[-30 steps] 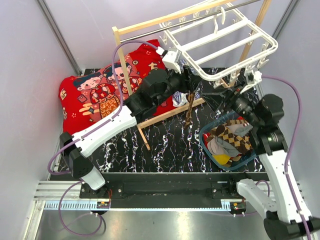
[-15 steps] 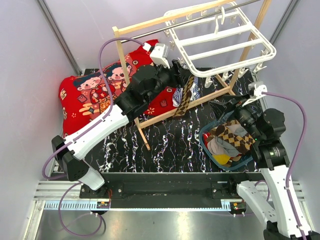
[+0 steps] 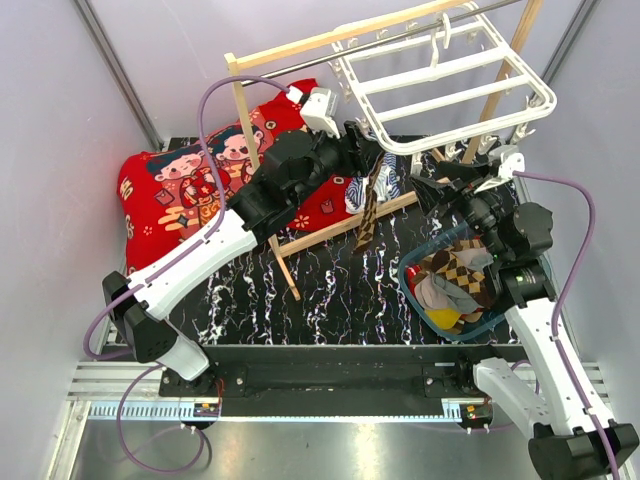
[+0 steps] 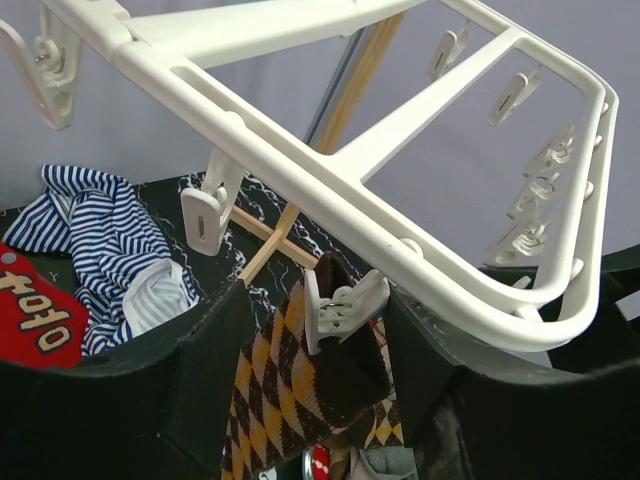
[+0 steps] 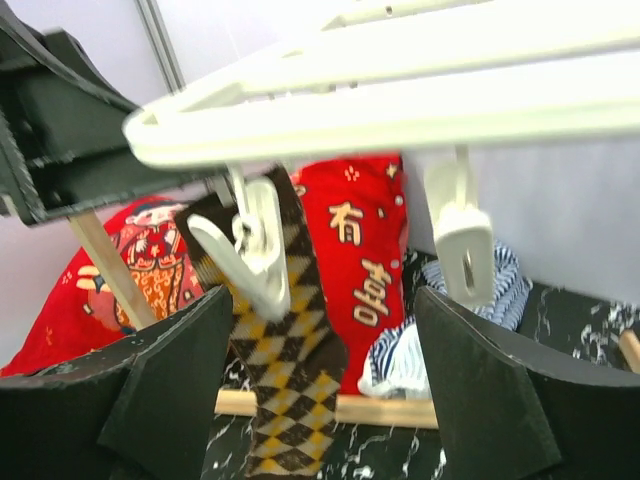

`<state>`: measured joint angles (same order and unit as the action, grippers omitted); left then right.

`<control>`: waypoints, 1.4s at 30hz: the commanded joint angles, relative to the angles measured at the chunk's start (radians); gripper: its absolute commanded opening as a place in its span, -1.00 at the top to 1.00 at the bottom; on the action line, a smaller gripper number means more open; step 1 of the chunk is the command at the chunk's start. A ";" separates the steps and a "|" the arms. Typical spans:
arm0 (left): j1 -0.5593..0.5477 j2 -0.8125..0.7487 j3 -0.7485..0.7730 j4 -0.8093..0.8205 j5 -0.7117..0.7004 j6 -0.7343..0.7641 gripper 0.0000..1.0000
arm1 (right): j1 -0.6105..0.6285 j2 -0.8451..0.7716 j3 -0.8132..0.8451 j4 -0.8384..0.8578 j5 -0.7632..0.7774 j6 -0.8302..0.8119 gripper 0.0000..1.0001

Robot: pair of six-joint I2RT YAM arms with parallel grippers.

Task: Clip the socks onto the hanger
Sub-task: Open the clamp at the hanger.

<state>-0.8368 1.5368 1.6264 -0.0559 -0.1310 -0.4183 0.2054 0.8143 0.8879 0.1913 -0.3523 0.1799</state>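
The white grid hanger [image 3: 450, 85] hangs from the rack's metal bar at the back right. One brown-tan checkered sock [image 3: 371, 212] hangs from a clip peg [image 4: 335, 300] on its near left edge. My left gripper [image 3: 374, 168] is open. In the left wrist view [image 4: 315, 375] the sock [image 4: 285, 370] hangs between its spread fingers, apart from both. My right gripper [image 3: 432, 190] is open and empty, just right of the sock. Its wrist view [image 5: 320, 400] shows the clipped sock [image 5: 290, 390] and an empty peg [image 5: 462, 235]. More socks [image 3: 462, 275] lie in a basket.
A light wooden pole rack [image 3: 270, 175] stands across the back. A red cartoon-printed cushion [image 3: 195, 185] lies behind it at the left. A blue-and-white striped cloth [image 4: 110, 250] lies by the rack's lower rail. The blue-rimmed basket [image 3: 412, 293] sits at the right under my right arm.
The hanger has swung back up from its pulled-down tilt. The checkered sock now hangs from the peg. My right gripper drew back right, then came left again toward the sock.
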 commanded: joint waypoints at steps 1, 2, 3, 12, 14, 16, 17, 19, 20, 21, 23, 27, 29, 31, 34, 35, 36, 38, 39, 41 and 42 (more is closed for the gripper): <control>0.005 -0.023 0.043 0.022 -0.004 0.001 -0.20 | 0.028 0.017 -0.007 0.157 0.021 -0.037 -0.65; 0.005 -0.023 0.044 0.022 -0.004 -0.005 -0.20 | 0.034 0.022 -0.012 0.163 0.029 -0.045 -0.65; 0.005 -0.023 0.044 0.022 -0.004 -0.005 -0.20 | 0.048 0.025 -0.015 0.168 0.035 -0.054 -0.65; 0.005 -0.014 0.064 0.013 0.002 -0.023 -0.20 | 0.123 0.039 -0.055 0.212 0.160 -0.155 -0.64; 0.004 -0.012 0.066 0.011 0.001 -0.027 -0.20 | 0.132 0.040 -0.087 0.247 0.210 -0.169 -0.63; 0.005 -0.010 0.069 0.008 0.002 -0.030 -0.19 | 0.135 0.048 -0.112 0.278 0.242 -0.169 -0.57; 0.005 -0.010 0.070 0.010 0.004 -0.033 -0.20 | 0.137 0.051 -0.121 0.293 0.249 -0.169 -0.54; 0.005 -0.006 0.078 0.002 0.007 -0.036 -0.20 | 0.137 0.052 -0.135 0.322 0.260 -0.158 -0.43; 0.005 -0.007 0.079 -0.001 0.007 -0.036 -0.20 | 0.135 0.054 -0.136 0.327 0.262 -0.155 -0.40; 0.005 -0.003 0.084 -0.002 0.010 -0.034 -0.20 | 0.137 0.057 -0.138 0.335 0.262 -0.154 -0.36; 0.005 -0.001 0.093 -0.010 0.013 -0.036 -0.20 | 0.138 0.060 -0.141 0.355 0.260 -0.146 -0.28; 0.005 0.009 0.105 -0.021 0.022 -0.042 -0.20 | 0.138 0.072 -0.144 0.395 0.250 -0.132 -0.27; 0.005 0.013 0.116 -0.027 0.027 -0.045 -0.20 | 0.140 0.075 -0.142 0.410 0.243 -0.123 -0.28; 0.004 0.019 0.122 -0.036 0.028 -0.045 -0.19 | 0.140 0.074 -0.138 0.416 0.230 -0.112 -0.28; 0.005 0.020 0.125 -0.039 0.028 -0.047 -0.19 | 0.140 0.069 -0.123 0.412 0.199 -0.096 -0.28; 0.005 0.019 0.127 -0.039 0.028 -0.050 -0.19 | 0.140 0.065 -0.119 0.409 0.191 -0.089 -0.28; 0.004 0.020 0.125 -0.041 0.028 -0.050 -0.19 | 0.140 0.065 -0.115 0.405 0.175 -0.080 -0.28; 0.005 0.023 0.127 -0.041 0.033 -0.054 -0.19 | 0.141 0.063 -0.106 0.401 0.161 -0.074 -0.28; 0.002 0.026 0.128 -0.041 0.034 -0.059 -0.19 | 0.140 0.062 -0.103 0.401 0.158 -0.068 -0.28; 0.004 0.028 0.136 -0.042 0.039 -0.062 -0.19 | 0.141 0.060 -0.104 0.408 0.156 -0.062 -0.28; 0.004 0.032 0.136 -0.044 0.041 -0.062 -0.19 | 0.141 0.059 -0.103 0.408 0.157 -0.059 -0.28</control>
<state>-0.8368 1.5612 1.7081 -0.1337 -0.1081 -0.4686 0.3382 0.8875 0.7422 0.5514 -0.1669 0.0952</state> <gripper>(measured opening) 0.598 0.638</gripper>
